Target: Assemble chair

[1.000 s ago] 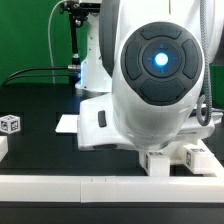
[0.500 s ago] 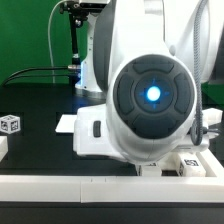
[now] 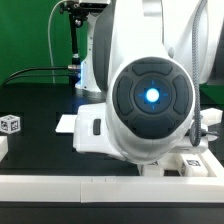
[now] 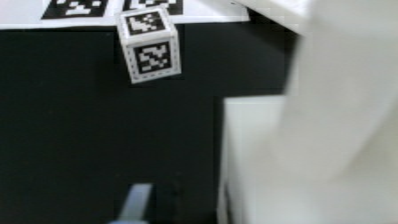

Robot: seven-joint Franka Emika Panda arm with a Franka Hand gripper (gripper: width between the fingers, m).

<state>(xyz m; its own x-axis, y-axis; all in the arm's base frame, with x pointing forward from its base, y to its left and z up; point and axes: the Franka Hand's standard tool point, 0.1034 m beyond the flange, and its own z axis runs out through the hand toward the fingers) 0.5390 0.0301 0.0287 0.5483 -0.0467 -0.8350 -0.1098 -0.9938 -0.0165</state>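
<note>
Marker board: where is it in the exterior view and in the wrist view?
Exterior view: the marker board lies flat on the black table, partly hidden behind the arm.
Wrist view: only its tagged edge shows, beside a tagged white block.
Shared landmark: the black table.

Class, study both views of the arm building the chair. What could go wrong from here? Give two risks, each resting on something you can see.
1. The arm hides most of the exterior view, so a misaligned part beneath it might go unnoticed.
2. In the wrist view a large blurred white piece looks very close to the camera. A small move could bump it or the tagged block.
</note>
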